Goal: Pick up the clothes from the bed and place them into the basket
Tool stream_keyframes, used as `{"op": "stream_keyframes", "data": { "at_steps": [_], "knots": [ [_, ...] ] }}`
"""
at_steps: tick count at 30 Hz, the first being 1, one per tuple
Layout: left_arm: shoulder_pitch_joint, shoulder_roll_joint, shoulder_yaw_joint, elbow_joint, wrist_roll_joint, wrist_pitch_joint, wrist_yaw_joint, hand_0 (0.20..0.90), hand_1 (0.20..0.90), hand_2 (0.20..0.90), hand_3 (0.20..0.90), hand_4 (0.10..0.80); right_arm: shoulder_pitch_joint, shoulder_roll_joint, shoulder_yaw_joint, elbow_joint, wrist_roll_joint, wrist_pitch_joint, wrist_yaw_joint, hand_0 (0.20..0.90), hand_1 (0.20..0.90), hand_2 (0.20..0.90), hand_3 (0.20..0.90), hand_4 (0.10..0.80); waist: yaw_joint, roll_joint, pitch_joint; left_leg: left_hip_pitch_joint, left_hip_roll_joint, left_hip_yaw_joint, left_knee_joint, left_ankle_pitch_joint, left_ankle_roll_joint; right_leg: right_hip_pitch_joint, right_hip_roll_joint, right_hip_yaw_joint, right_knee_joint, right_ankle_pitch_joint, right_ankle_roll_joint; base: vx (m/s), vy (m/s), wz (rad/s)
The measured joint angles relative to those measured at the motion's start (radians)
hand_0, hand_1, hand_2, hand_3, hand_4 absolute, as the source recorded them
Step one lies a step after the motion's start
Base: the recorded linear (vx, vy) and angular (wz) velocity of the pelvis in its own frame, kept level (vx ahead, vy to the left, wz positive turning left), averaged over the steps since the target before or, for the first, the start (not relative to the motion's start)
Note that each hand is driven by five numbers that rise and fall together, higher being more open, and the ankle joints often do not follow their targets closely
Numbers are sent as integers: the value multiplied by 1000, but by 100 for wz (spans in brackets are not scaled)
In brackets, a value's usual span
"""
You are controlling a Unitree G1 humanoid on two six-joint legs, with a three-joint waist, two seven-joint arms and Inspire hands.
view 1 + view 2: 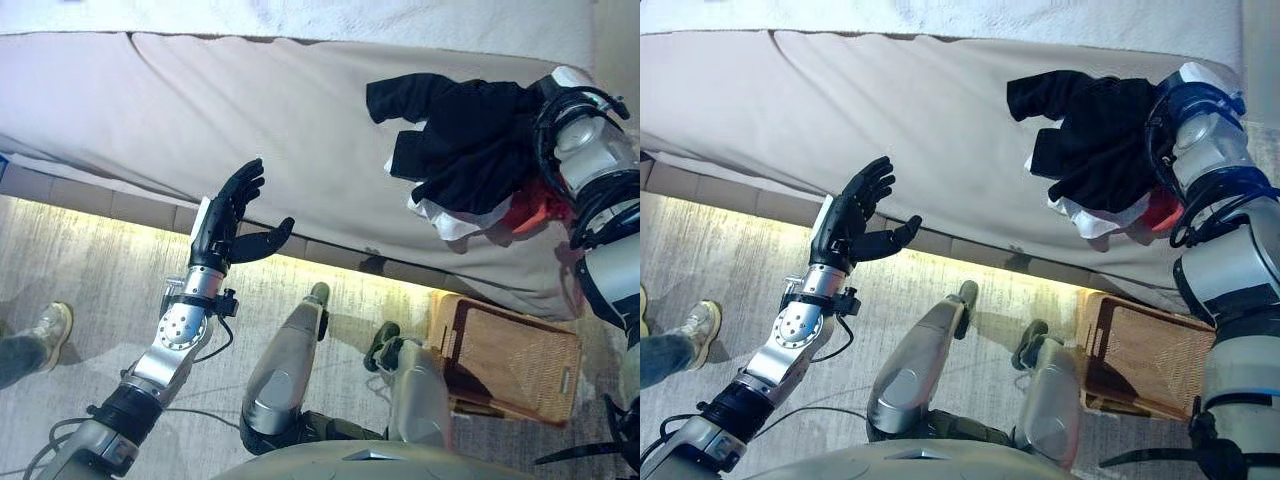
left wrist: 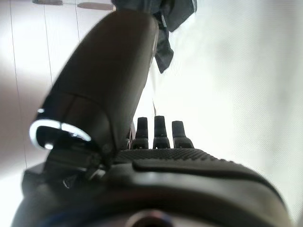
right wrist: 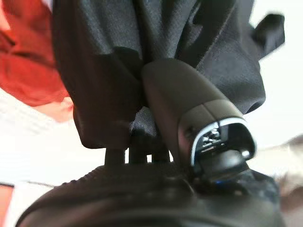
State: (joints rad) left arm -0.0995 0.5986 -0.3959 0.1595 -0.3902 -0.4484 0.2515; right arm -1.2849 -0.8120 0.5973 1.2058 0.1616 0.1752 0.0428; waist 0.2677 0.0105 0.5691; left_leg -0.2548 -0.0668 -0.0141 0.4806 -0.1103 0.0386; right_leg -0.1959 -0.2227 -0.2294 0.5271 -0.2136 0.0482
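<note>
A pile of clothes lies at the right of the bed: a black garment on top, a white piece and a red piece under it. My right hand is in the pile, its thumb and fingers pinching the black garment, with the red cloth beside it. My left hand is open and empty over the bed's near edge, well left of the clothes. The wicker basket stands on the floor below the pile.
The bed's beige sheet hangs over the near edge, with a lit strip of floor beneath. A person's shoe and leg stand on the floor at the far left. A white cover lies along the bed's far side.
</note>
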Motion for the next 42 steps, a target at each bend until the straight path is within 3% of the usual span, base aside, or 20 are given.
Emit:
{"op": "stream_keyframes", "data": {
  "at_steps": [3, 7, 9, 14, 18, 23, 29, 35, 38, 42],
  "knots": [
    [-14, 1, 2, 32, -2, 20, -18, 900, 900, 900, 900, 800, 27, -2, -194, -14, 316, 4, 31, 300, 300, 300, 200, 100, -18, -10, -5, 95, 10, 9, -86, 19, -11, 88, 17, -1, -83, 26, 5, 91, -43, -15],
    [-30, -21, 2, 115, -5, 80, -43, 900, 900, 900, 900, 800, 42, -8, -265, -5, 391, -11, 47, 300, 300, 300, 200, 100, -35, -33, -49, 223, 13, 11, -226, 59, -25, 206, 35, -7, -216, 62, 18, 83, -30, -8],
    [-20, -38, 2, 162, -25, 95, -48, 900, 900, 900, 900, 800, 48, -26, -268, -10, 398, -32, 48, 300, 300, 300, 200, 100, -52, -63, -124, 211, 16, 11, -268, 71, -25, 193, 43, -7, -258, 76, 23, 48, -37, -3],
    [-17, -74, 3, 287, -26, 108, -59, 900, 900, 900, 900, 800, 3, -150, -260, -45, 397, -70, -16, 300, 300, 300, 200, 100, -72, -88, -172, 271, 33, 30, -346, 87, -29, 275, 78, 2, -415, 144, 21, 5, -42, -14],
    [-19, -117, 8, 359, -31, 120, -59, 900, 900, 900, 900, 800, -40, -253, -213, -76, 374, -75, -53, 300, 300, 300, 200, 100, -112, -95, -181, 325, 35, 46, -418, 108, -26, 335, 97, 10, -524, 205, 20, -19, -79, -14],
    [-34, -132, 8, 420, -31, 120, -74, 900, 900, 900, 900, 800, -101, -377, -151, -132, 328, -84, -126, 300, 300, 300, 200, 100, -164, -100, -185, 338, 36, 92, -456, 113, -24, 345, 106, 57, -597, 252, 21, -21, -69, -28],
    [-73, -139, 13, 495, -20, 118, -100, 900, 900, 900, 900, 800, -100, -463, -151, -220, 328, -79, -164, 300, 300, 300, 200, 100, -237, -101, -185, 375, 45, 147, -488, 113, -24, 347, 117, 112, -618, 266, 18, -23, -16, -29],
    [-100, -155, 23, 527, -13, 117, -93, 900, 900, 900, 900, 800, 131, -481, -321, -360, 328, -74, -190, 300, 300, 300, 200, 100, -328, -103, -187, 406, 59, 203, -514, 113, -24, 333, 132, 179, -617, 266, 18, -27, 6, -34],
    [-110, -170, 45, 536, 3, 117, -91, 900, 900, 900, 900, 800, 373, -478, -500, -443, 329, -74, -201, 300, 300, 300, 200, 100, -362, -103, -187, 412, 65, 222, -524, 113, -24, 323, 141, 203, -617, 266, 18, -20, 12, -23],
    [-113, -172, 53, 580, 32, 117, -83, 900, 900, 900, 900, 800, 591, -413, -630, -467, 328, -71, -209, 300, 300, 300, 200, 100, -407, -99, -189, 439, 70, 258, -542, 113, -24, 321, 150, 251, -617, 266, 18, -9, 6, -35]
  ]
}}
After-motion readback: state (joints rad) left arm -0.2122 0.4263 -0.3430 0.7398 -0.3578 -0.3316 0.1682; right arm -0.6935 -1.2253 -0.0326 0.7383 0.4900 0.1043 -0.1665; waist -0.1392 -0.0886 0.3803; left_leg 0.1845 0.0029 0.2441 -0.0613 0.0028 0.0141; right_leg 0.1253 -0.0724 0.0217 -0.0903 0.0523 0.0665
